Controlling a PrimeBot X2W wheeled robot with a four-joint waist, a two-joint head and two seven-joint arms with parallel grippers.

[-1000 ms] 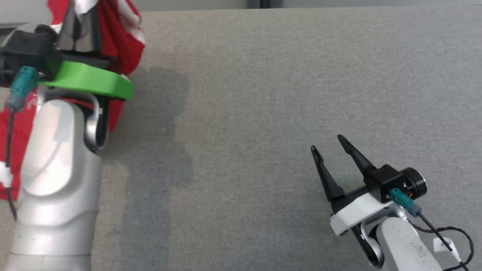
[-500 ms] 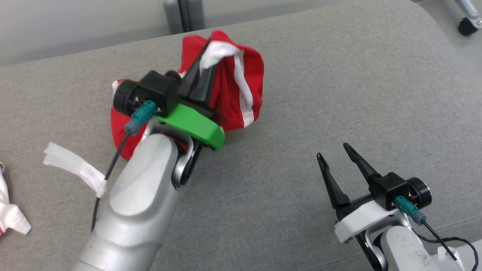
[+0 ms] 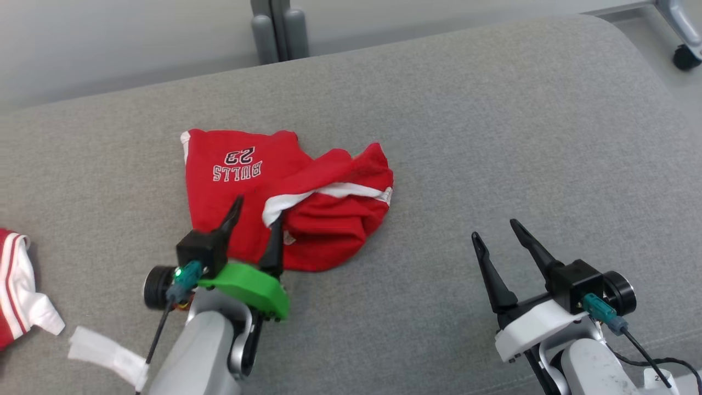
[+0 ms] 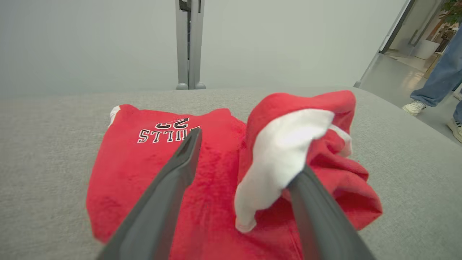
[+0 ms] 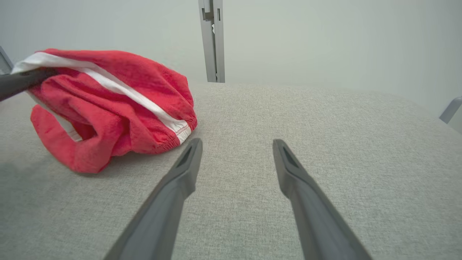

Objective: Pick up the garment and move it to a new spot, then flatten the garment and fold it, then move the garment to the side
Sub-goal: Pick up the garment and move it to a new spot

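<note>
Red Bulls shorts (image 3: 236, 181) lie half-bunched, left of centre on the grey cushion (image 3: 493, 137). Left gripper (image 3: 260, 208) is spread wide over their near edge, one finger touching the white band, pinching nothing. Right gripper (image 3: 494, 229) is also spread, over bare cushion toward the front right edge.

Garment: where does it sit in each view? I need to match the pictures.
Head view: garment crumpled, left of centre.
Left wrist view: garment centre, reaching the bottom edge.
Right wrist view: garment upper left.
Shared landmark: grey post at the top, behind it.
</note>
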